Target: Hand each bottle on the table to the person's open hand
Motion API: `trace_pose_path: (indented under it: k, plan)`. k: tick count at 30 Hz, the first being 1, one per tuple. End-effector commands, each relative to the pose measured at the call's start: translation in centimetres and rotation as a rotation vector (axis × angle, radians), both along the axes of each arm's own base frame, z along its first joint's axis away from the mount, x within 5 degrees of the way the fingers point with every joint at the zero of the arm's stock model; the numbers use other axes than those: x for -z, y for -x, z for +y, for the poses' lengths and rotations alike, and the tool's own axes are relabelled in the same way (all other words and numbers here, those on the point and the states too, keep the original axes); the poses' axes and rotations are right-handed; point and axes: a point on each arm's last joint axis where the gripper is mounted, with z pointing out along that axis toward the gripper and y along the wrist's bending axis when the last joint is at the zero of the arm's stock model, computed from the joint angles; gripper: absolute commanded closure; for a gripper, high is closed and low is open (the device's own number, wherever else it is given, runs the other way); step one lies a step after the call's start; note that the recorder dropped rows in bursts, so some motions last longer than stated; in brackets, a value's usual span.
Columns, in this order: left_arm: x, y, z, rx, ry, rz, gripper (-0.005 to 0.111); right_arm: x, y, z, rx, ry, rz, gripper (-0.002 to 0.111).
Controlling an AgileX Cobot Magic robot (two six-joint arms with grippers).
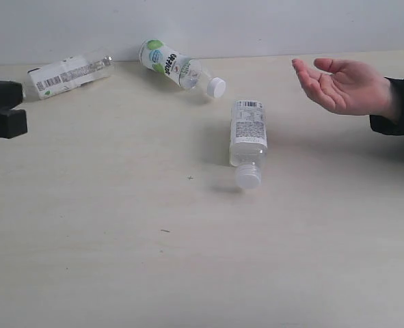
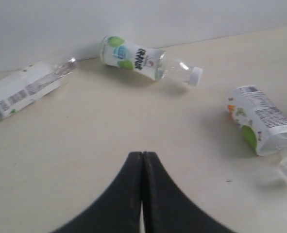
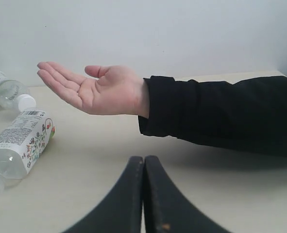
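Three clear white-capped bottles lie on their sides on the table (image 1: 119,273). One with a white label (image 1: 68,74) is at the far left, a green-white one (image 1: 178,67) at the back, and a barcode-labelled one (image 1: 248,137) in the middle. The person's open hand (image 1: 342,85) hovers palm up at the right, with a black sleeve at the wrist. My left gripper (image 2: 143,154) is shut and empty, well short of the green-white bottle (image 2: 143,59). My right gripper (image 3: 144,158) is shut and empty, below the open hand (image 3: 97,90).
A pale wall runs along the table's far edge, right behind the two back bottles. The person's black-sleeved forearm (image 3: 221,114) stretches across above the table on the right side. The barcode bottle (image 3: 22,141) lies to one side of the right gripper.
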Motion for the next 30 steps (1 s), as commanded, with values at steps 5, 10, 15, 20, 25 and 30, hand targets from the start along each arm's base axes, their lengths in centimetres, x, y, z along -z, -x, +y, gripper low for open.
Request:
trace_pose_path:
  k: [5, 10, 15, 20, 25, 30]
  plan:
    - [0.6, -1.2, 4.7, -0.254, 0.009, 0.022, 0.107, 0.1, 0.0, 0.0, 0.001, 0.008, -0.01, 0.108]
    - [1.4, -3.1, 5.1, -0.257, 0.015, 0.102, 0.107, 0.1, 0.0, 0.0, 0.001, 0.008, -0.01, 0.108]
    - [2.9, -4.2, 4.2, -0.175, 0.022, 0.202, 0.107, 0.1, 0.0, 0.0, 0.001, 0.008, -0.01, 0.108]
    - [3.5, -3.7, 3.1, -0.017, 0.009, 0.257, 0.107, 0.0, 0.0, 0.0, 0.001, 0.007, -0.012, 0.108]
    - [3.6, -3.4, 2.6, 0.04, 0.033, 0.283, 0.107, 0.0, 0.0, 0.0, 0.001, 0.007, -0.012, 0.108]
    - [3.0, -3.1, 2.6, 0.05, 0.018, 0.25, 0.107, 0.0, 0.0, 0.0, 0.001, 0.007, -0.012, 0.108]
